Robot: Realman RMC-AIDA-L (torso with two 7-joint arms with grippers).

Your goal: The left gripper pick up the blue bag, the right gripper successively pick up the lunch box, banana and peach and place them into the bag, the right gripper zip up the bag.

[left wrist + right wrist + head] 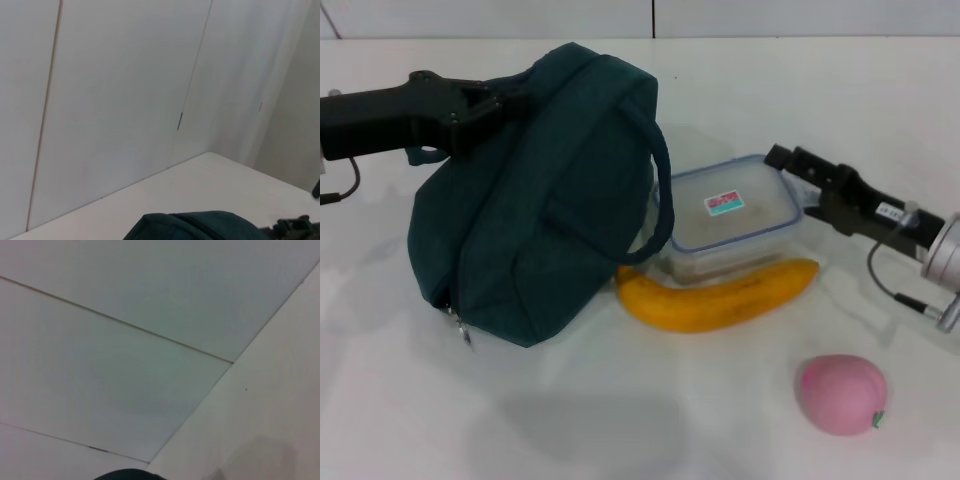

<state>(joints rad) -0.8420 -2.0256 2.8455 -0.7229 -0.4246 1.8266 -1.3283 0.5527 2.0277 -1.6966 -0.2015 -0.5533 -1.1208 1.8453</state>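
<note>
The blue bag (545, 200) stands upright at the left centre of the table, its zipper pull hanging low at the front. My left gripper (503, 100) reaches in from the left and is shut on the bag's top. The bag's top also shows in the left wrist view (200, 227). The lunch box (730, 215) sits just right of the bag, with the banana (720, 295) lying along its front. The peach (840, 393) lies nearer, at the front right. My right gripper (792, 180) is open at the lunch box's far right corner, jaws either side of that corner.
One bag handle (665, 190) arcs down toward the lunch box. The white table (620, 420) runs back to a white panelled wall (125, 100). The right wrist view shows wall and table (260, 405), with a dark edge at the bottom.
</note>
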